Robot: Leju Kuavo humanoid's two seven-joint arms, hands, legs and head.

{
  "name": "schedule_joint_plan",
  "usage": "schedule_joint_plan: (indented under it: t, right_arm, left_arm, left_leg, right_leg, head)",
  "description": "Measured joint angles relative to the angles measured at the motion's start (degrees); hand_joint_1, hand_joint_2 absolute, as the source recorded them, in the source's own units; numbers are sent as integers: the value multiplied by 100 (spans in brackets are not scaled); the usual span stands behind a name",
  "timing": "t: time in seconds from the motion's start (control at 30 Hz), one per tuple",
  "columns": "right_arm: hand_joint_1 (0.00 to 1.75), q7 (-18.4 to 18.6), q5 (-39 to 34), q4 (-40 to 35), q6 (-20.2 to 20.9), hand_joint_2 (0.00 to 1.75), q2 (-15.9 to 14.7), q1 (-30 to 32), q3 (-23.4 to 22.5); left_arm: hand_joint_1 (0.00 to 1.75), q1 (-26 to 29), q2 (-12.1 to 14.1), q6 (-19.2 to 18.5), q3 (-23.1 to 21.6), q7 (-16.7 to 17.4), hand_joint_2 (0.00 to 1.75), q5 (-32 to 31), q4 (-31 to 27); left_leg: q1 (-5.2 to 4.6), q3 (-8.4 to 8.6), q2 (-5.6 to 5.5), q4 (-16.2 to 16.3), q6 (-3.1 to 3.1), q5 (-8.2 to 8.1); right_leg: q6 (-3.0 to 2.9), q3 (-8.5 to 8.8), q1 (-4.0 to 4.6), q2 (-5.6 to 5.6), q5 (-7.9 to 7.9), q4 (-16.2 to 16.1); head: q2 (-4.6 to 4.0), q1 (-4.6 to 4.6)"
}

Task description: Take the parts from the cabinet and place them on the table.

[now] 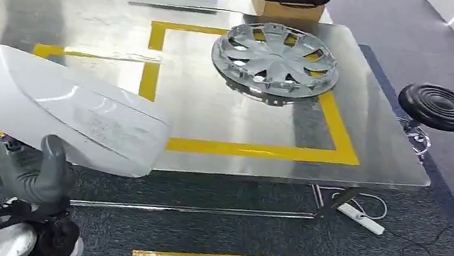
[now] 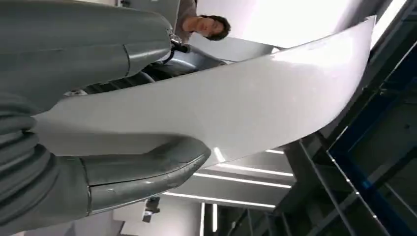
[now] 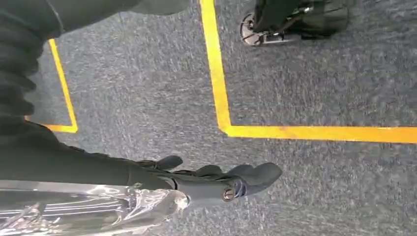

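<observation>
So we're holding a big white panel in our left hand, thumb and fingers clamped on either face of it in the wrist view, and it's hanging over the near left edge of the metal table. Our right hand is dangling low over the grey carpet with nothing in it, fingers stretched out loosely near some yellow floor tape. Further out, a silver hubcap is sitting on the table, overlapping the far right corner of the yellow tape square. A black stool is standing just off the table's right side.
</observation>
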Motion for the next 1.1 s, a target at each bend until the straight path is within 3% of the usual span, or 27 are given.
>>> schedule_joint_plan:
  t: [0.07, 0.1, 0.13, 0.17, 0.2, 0.27, 0.3, 0.43, 0.47, 0.53, 0.6, 0.63, 0.67, 0.73, 0.83, 0.87, 0.97, 1.0, 1.03, 1.1]
  right_arm:
    - [0, 0, 0, 0, 0, 175, 0, -1, 0]
    - [0, 0, 2, 0, 0, 175, 0, 8, 0]
    - [0, 0, 2, 0, 0, 175, 0, 17, 0]
    - [0, 0, 2, 0, 0, 175, 0, 23, 0]
    - [0, 0, 2, 0, 0, 175, 0, 22, 0]
    - [0, 0, 4, 0, 0, 175, 0, 14, 0]
    - [0, -2, 4, 0, 0, 175, 0, 9, 0]
    - [0, 0, 4, 0, 0, 175, 0, 12, 0]
    - [0, 0, 7, 0, 0, 175, 4, 14, 0]
    - [0, -2, 9, 0, 2, 175, 4, 1, 0]
    - [0, -2, 9, 0, 2, 175, 4, 5, 0]
    - [0, 0, 9, 0, 2, 175, 4, 10, 0]
    - [0, 0, 9, 0, 2, 175, 4, 12, 0]
    - [0, 0, 9, 0, 2, 175, 4, 10, 0]
    - [0, 0, 9, 0, 4, 175, 4, 11, 0]
    - [0, -2, 9, 0, 4, 175, 4, 4, 0]
    - [0, -2, 9, 0, 9, 175, 4, 10, 0]
    - [0, -2, 11, 0, 13, 175, 4, 8, 0]
    - [0, -4, 17, 0, 15, 175, 4, 8, 0]
    - [0, -11, 28, 0, 22, 175, 4, 1, 0]
  left_arm:
    - [175, 1, 0, -2, 2, 0, 175, -2, 2]
    - [175, 1, 0, -4, 2, 0, 175, -2, 2]
    - [175, 3, 0, -4, 9, 0, 175, -2, 2]
    - [175, 4, 0, -4, 15, 0, 175, -2, 2]
    - [175, 4, 0, -7, 18, 0, 175, -2, 2]
    - [175, 4, -2, -9, 20, 0, 175, 2, 2]
    - [175, 4, -2, -15, 22, 0, 175, 11, 2]
    - [175, 6, 0, -28, 35, 0, 175, 33, 2]
    - [175, 7, 0, -31, 35, 0, 175, 33, 0]
    - [175, 7, 0, -35, 42, 0, 175, 33, 0]
    - [175, 10, 2, -33, 50, 0, 175, 33, 0]
    - [175, 13, 2, -33, 57, 0, 175, 33, 0]
    - [175, 15, 2, -33, 70, 0, 175, 33, 0]
    - [175, 17, 2, -31, 83, 0, 175, 31, 0]
    - [175, 18, 2, 0, 87, 0, 175, -22, 0]
    - [175, 14, -2, 11, 87, 0, 175, -28, -2]
    - [175, 19, -2, 39, 87, 0, 175, -63, 0]
    - [175, 17, -4, 5, 85, 0, 175, -63, -4]
    - [175, 16, -4, -48, 79, 0, 175, -61, -7]
    - [175, 13, -2, -118, 61, 0, 175, -52, -11]
  left_leg:
    - [-11, 11, 8, 1, 45, -30]
    - [-17, 17, 4, 2, 57, -42]
    - [-21, 33, -6, 3, 63, -56]
    - [-22, 61, -21, 3, 56, -73]
    - [-22, 98, -30, 3, 47, -92]
    - [-22, 180, -40, 3, 16, -139]
    - [-44, 188, -41, 13, -14, -158]
    - [-34, 193, -49, -13, -134, -151]
    - [-30, 181, -40, 29, -182, -195]
    - [-26, -58, -23, 537, -253, -539]
    - [-6, -499, -17, 1436, -294, -930]
    - [1, -650, -15, 1705, -304, -978]
    - [10, -666, -13, 1700, -308, -898]
    - [23, -447, -11, 1222, -308, -518]
    - [37, 93, 31, 180, -309, -58]
    - [29, 173, 13, -32, -267, -158]
    - [4, 149, -4, 7, -139, -160]
    - [41, 175, -3, -28, -90, -138]
    - [43, 196, -1, -29, -67, -150]
    - [32, 207, 8, -28, -12, -170]
  right_leg:
    - [24, -560, -3, 0, -429, 980]
    - [29, -820, -2, 0, -549, 1394]
    - [29, -966, -3, 0, -517, 1556]
    - [18, -977, -2, 0, -334, 1445]
    - [6, -860, 0, 0, -39, 1094]
    - [-44, -453, 0, 1, 545, 100]
    - [-66, -359, 15, 5, 535, -115]
    - [-185, -335, 48, 27, 546, -169]
    - [-236, -310, -4, 15, 580, -216]
    - [-280, -306, -22, 12, 577, -220]
    - [-295, -308, -25, 1, 567, -220]
    - [-297, -307, -25, -1, 564, -220]
    - [-294, -302, -27, 1, 560, -219]
    - [-281, -283, -35, 11, 550, -218]
    - [-215, -237, -37, 25, 512, -218]
    - [-165, -261, 4, 35, 478, -172]
    - [-76, -226, -13, 17, 502, -259]
    - [-36, -241, -19, 19, 473, -249]
    - [-13, -274, -19, 13, 381, -128]
    - [4, -668, -21, 9, -39, 703]
  head:
    - [0, 11]
    - [0, 20]
    - [0, 22]
    - [0, 19]
    - [0, 24]
    - [0, 26]
    - [0, 24]
    - [0, 17]
    - [0, 24]
    - [0, -31]
    - [0, -29]
    - [0, -31]
    - [0, -29]
    - [0, -29]
    - [0, -37]
    - [0, -61]
    - [0, -24]
    - [0, -40]
    - [0, -4]
    - [0, 41]
